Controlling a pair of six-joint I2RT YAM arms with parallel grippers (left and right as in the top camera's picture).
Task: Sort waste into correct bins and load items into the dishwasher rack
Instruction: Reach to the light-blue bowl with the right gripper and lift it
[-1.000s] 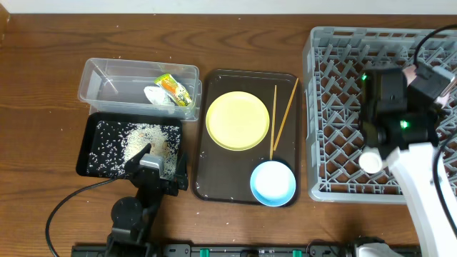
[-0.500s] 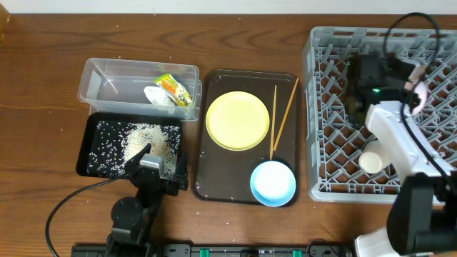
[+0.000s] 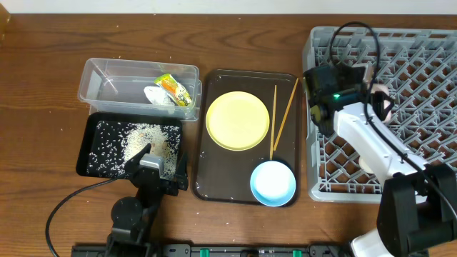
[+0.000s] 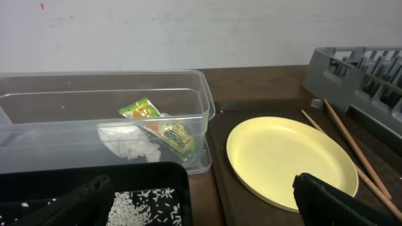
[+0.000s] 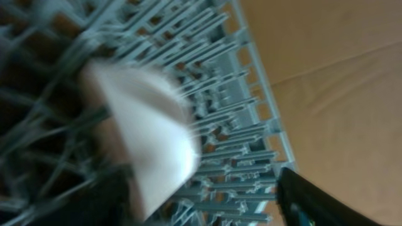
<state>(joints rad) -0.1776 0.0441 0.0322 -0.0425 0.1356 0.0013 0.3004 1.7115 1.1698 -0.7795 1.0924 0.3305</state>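
Note:
My right gripper [image 5: 201, 201] stands open over the grey dishwasher rack [image 3: 428, 64], with the white bowl [image 5: 147, 135] blurred just ahead of its left finger, resting among the pegs. In the overhead view the right arm [image 3: 371, 143] covers that bowl. The yellow plate [image 3: 238, 120], chopsticks [image 3: 284, 118] and light blue bowl [image 3: 273, 182] lie on the brown tray [image 3: 214, 178]. The snack wrapper [image 3: 171, 84] and tissue [image 3: 156, 95] sit in the clear tub [image 3: 107, 78]. Rice [image 3: 143, 139] lies in the black tray [image 3: 96, 164]. My left gripper [image 3: 153, 168] is open and empty at that tray's near edge.
The rack's left wall [image 3: 312, 114] stands close beside the brown tray. In the left wrist view the plate [image 4: 286, 160] is to the right and the clear tub [image 4: 201, 94] straight ahead. Bare wooden table [image 3: 43, 86] lies left of the bins.
The right arm has swung left across the rack, and its jaws have opened off the white bowl, which stays in the rack. The left arm has not moved.

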